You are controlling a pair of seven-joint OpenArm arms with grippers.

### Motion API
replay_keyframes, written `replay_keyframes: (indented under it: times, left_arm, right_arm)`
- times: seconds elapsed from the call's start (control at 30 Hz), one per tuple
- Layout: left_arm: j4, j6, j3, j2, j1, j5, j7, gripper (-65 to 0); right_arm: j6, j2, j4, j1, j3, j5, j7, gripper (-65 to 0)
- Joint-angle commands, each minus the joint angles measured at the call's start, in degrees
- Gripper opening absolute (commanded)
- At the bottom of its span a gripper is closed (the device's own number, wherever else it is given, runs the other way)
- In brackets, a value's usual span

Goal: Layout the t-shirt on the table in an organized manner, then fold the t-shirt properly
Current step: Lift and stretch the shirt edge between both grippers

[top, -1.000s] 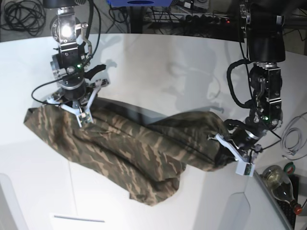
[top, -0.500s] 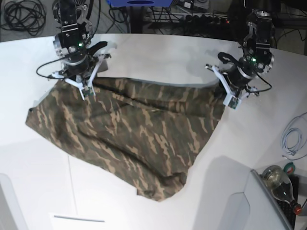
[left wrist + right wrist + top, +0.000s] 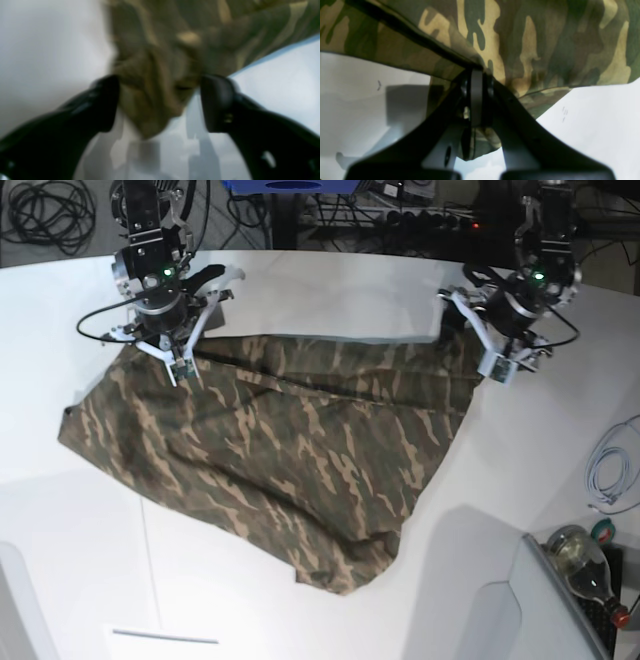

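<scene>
The camouflage t-shirt (image 3: pixel 280 440) lies spread across the white table (image 3: pixel 330 290), its far edge stretched between my two grippers. At that edge's left end in the base view, my right gripper (image 3: pixel 178 365) is shut on the t-shirt; its wrist view shows the black fingers (image 3: pixel 476 97) pinched on a fold of the cloth (image 3: pixel 532 45). My left gripper (image 3: pixel 472 340) is at the shirt's far right corner. In its blurred wrist view its fingers (image 3: pixel 217 105) stand wide apart, and a bunched corner of the shirt (image 3: pixel 160 62) lies loose between them on the table (image 3: pixel 275 75).
A glass bottle (image 3: pixel 585 565) and a coiled white cable (image 3: pixel 610 470) sit off the table's right side. Dark cables (image 3: pixel 45 210) lie on the floor behind the far left. The table's near edge has a cut-out at lower right.
Both arms drew the shirt toward the far side, and it went from lying partly bunched to lying spread. The left gripper has opened and let go of its corner.
</scene>
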Motion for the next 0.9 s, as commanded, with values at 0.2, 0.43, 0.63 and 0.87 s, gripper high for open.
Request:
replay_keyframes:
  times: [0.2, 0.43, 0.63, 0.87]
  left_arm:
    - [2.9, 0.5, -2.9, 0.3, -5.9, -0.3, -0.2, -13.2]
    - [-6.2, 0.5, 2.1, 0.4, -16.1, -0.3, 4.6, -13.3]
    - [-8.8, 0.5, 2.1, 1.0, -16.7, -0.3, 4.7, -13.5]
    - [-14.4, 0.4, 2.1, 1.0, -17.1, -0.3, 4.5, -13.5]
  right_arm:
    - [-0.3, 0.0, 0.9, 0.2, -0.1, 0.0, 0.5, -65.0]
    - [-0.3, 0.0, 2.0, 0.2, -0.1, 0.0, 0.3, -65.0]
    - [-0.3, 0.0, 3.0, 0.2, 0.3, 0.0, 0.2, -65.0]
    - [-0.3, 0.0, 3.0, 0.2, 0.1, 0.0, 0.2, -65.0]
